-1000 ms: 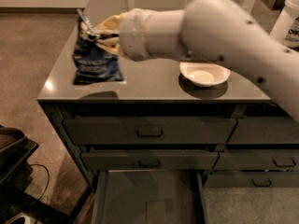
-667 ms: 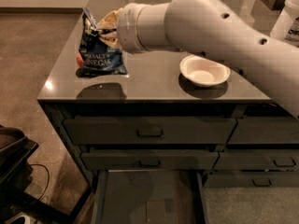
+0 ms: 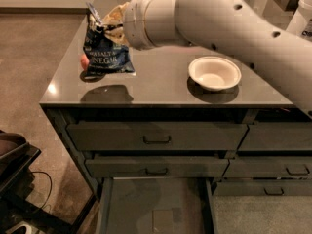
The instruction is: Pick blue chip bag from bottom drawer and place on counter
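Camera view: end effector [image 3: 111, 21] pinches blue chip bag [image 3: 105, 52] (top edge), hanging below it over counter [image 3: 161, 87].

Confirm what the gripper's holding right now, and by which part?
The gripper holds the blue chip bag by its crumpled top edge, over the left end of the counter.

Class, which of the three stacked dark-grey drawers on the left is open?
The bottom drawer: pulled out, grey floor showing; the top drawer and middle drawer are shut. The gripper holds the dark-blue foil chip bag over the counter.
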Controlling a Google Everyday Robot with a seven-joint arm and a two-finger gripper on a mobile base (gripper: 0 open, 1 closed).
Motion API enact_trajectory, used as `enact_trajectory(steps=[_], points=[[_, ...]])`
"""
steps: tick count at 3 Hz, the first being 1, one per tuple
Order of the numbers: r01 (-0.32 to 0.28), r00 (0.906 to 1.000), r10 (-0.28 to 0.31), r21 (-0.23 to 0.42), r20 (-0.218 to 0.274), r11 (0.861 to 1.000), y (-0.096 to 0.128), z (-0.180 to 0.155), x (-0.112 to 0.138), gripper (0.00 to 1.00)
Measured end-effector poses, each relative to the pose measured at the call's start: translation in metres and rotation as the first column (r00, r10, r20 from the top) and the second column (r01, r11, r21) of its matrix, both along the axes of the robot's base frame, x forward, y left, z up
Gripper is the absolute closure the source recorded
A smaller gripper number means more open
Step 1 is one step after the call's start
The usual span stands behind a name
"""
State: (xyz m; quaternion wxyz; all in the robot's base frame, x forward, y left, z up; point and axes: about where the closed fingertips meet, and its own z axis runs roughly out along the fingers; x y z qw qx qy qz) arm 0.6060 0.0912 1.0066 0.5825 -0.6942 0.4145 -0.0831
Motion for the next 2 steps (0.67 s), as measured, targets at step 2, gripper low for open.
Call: enact_trajectory(steps=[2], points=[[0.053, 0.995, -0.047, -0.068, 0.089, 0.996, -0.039, 0.036, 0.068, 1.0]])
